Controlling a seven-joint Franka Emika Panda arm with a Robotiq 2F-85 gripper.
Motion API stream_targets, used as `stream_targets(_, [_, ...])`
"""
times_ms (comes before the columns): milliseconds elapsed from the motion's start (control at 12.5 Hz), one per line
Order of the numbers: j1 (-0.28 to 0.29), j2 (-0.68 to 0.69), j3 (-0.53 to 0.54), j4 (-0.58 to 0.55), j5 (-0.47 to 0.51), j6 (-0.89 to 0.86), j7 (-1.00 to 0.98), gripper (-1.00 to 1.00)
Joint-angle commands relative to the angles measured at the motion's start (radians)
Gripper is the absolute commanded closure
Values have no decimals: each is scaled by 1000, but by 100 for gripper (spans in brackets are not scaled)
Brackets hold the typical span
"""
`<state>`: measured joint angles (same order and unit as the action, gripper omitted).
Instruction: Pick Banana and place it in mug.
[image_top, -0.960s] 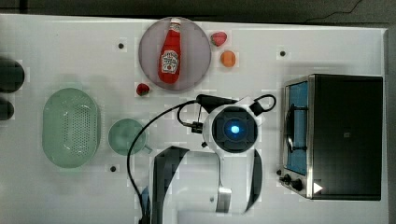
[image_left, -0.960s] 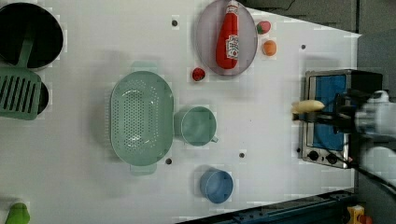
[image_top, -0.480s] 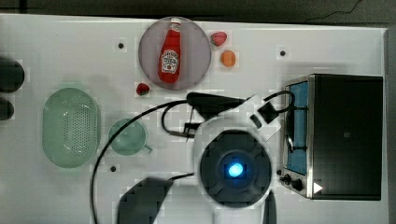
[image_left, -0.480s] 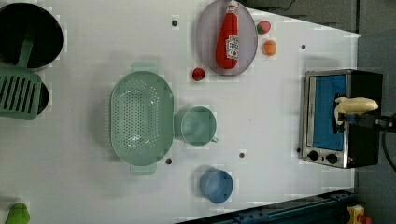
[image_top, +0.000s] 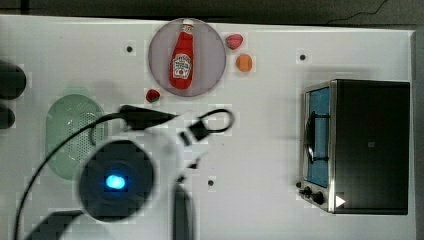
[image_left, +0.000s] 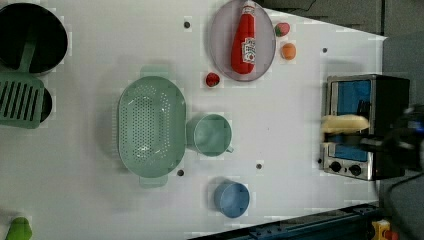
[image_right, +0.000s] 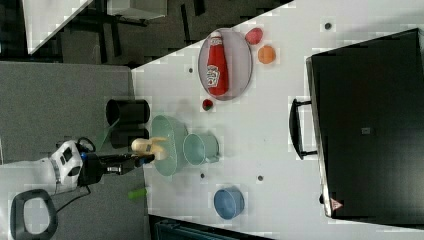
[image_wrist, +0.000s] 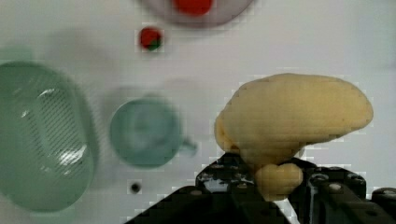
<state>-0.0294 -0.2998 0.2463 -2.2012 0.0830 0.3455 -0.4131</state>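
White surface (image_left: 300, 115), flat, bearing kitchen items. Arm: raised above the surface; in the top view its blurred wrist housing (image_top: 117, 180) with a blue light covers the mug and part of the pale-green colander (image_top: 65, 125). In the right view the arm (image_right: 65, 167) reaches level from the right view's left, tool (image_right: 145, 159) at its tip over the colander's near edge. Tool: narrow, clamped on the banana (image_wrist: 292, 116), which the wrist view shows pale yellow, held well above the surface. Banana in the left view (image_left: 345, 123): in front of the toaster oven (image_left: 360, 127). Mug (image_left: 212, 135): teal-green, upright, just beside the colander, holding nothing visible. Purple plate (image_top: 212, 60) carries a ketchup bottle (image_top: 181, 62). Blue cup (image_left: 232, 198) stands near the surface's edge. Tool fingers visible below the banana in the wrist view; black items at the left view's left are cut off.
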Motion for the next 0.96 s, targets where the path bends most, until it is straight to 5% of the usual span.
stream_targets(80, [33,94,113,-31,36,16,332,49])
stream_targets(960, [36,492,203,-40,-36,417,533,49])
